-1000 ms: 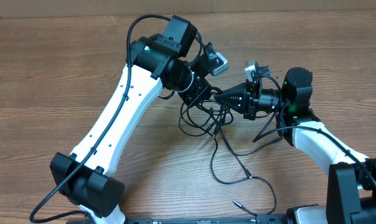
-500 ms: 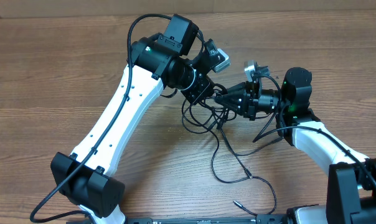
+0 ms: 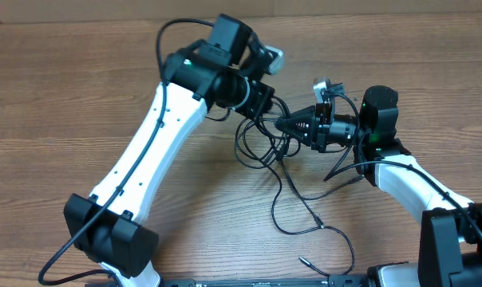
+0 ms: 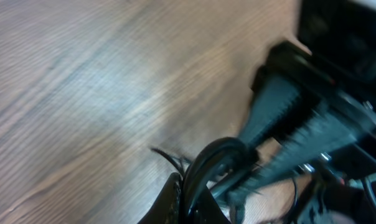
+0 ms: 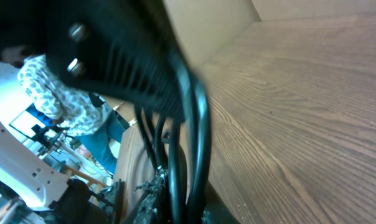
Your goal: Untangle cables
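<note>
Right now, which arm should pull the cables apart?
Left. The left gripper is shut on the cables, so pulling away should draw loops out. The right gripper sits at the tangle, hold unclear.

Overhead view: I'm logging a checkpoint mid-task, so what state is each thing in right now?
cables: tangled in one clump between the two grippers, loose ends trailing on the table.
left gripper: shut on the cables at the top of the clump.
right gripper: tip at the clump; whether it is open or shut cannot be told.
</note>
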